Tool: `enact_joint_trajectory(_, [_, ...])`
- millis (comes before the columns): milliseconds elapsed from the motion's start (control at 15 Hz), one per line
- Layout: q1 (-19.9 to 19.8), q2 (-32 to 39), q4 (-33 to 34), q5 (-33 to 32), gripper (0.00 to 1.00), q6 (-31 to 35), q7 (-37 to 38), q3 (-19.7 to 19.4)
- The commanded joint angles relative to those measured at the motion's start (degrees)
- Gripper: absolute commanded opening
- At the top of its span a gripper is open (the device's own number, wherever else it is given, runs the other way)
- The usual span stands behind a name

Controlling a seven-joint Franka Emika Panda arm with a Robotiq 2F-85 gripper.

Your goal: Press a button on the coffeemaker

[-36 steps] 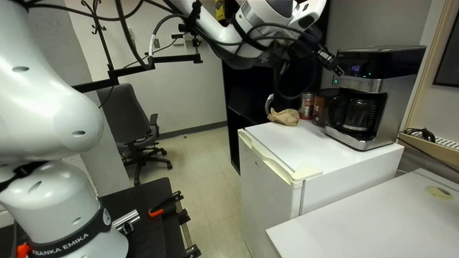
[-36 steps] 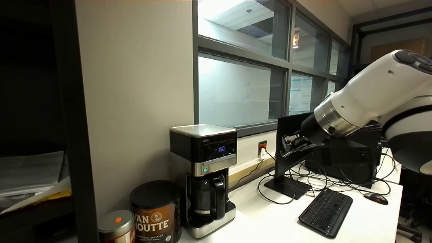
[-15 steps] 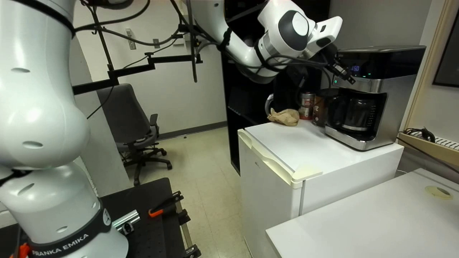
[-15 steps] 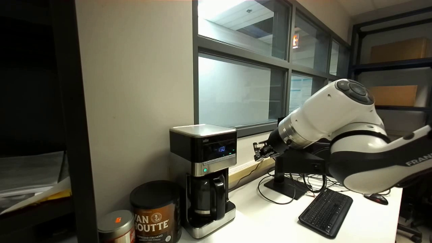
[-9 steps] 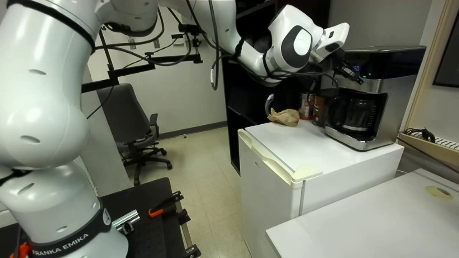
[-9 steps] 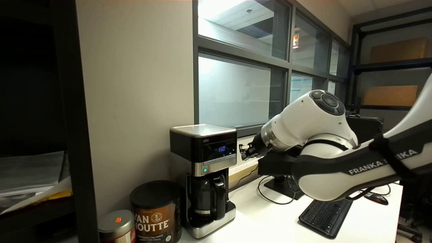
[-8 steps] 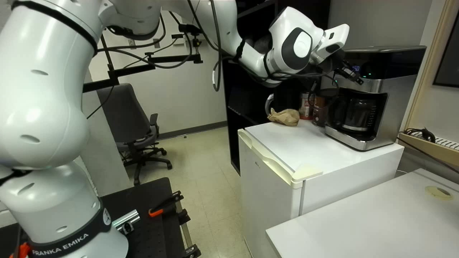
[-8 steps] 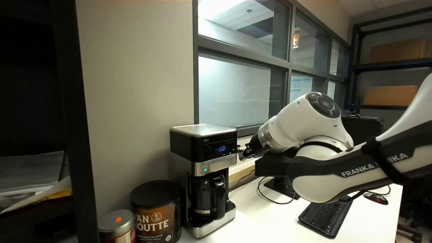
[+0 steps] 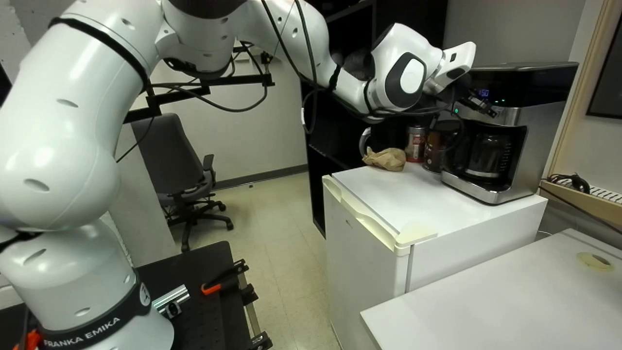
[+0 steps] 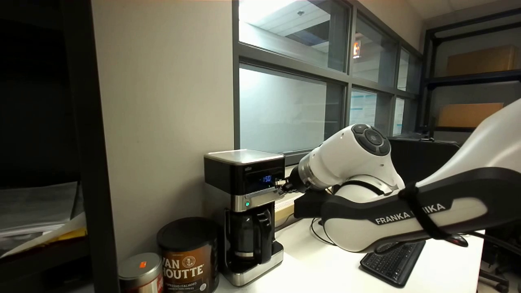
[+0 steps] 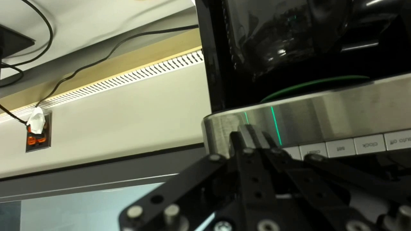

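The coffeemaker [image 9: 544, 136] is a black and silver boxy machine with a lit clock display. It also shows in both exterior views [image 10: 222, 175] and fills the right of the wrist view [image 11: 346, 110]. Its glass carafe [image 10: 243, 234] sits inside. A row of silver buttons [image 11: 340, 147] runs below the display, with upside-down labels in the wrist view. My gripper [image 11: 252, 131] is shut with nothing between its fingertips. It also shows in both exterior views [image 9: 490, 112] [image 10: 280, 187]. Its tips are at the front panel's corner, beside the button row; contact cannot be told.
The coffeemaker stands on a white fridge [image 9: 427, 204]. A brown coffee can [image 10: 187, 260], a smaller tin [image 10: 140, 270] and a crumpled paper bag [image 9: 386, 158] stand beside it. A white desk [image 9: 505, 301] with a keyboard [image 10: 394, 260] lies alongside. A window [image 10: 285, 110] is behind.
The arm has reached forward and down. My gripper has moved from a short way off to the coffeemaker's front panel. The display stays lit, and the carafe has not visibly moved.
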Motion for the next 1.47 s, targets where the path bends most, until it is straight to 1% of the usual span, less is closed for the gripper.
enact_joint_trajectory(0, [-1.4,-4.4,5.8,4.4,0.00,-0.8,-2.9,-1.2])
enact_joint_trajectory(400, [-1.2,-5.3,6.5,7.0,0.00,-0.4,-5.3,-1.6])
enact_joint_trajectory(933, [1.0,-3.0,2.6,7.9,0.00,2.0,-10.3,0.6])
enact_joint_trajectory(1000, [0.7,-1.8,1.8,5.2,0.00,2.7,-9.2,1.8])
enact_joint_trajectory(1200, [2.0,0.4,-1.1,4.4,0.00,4.6,-10.7,3.4])
enact_joint_trajectory(1400, [3.8,3.9,-6.2,3.6,0.00,7.2,-13.3,5.0])
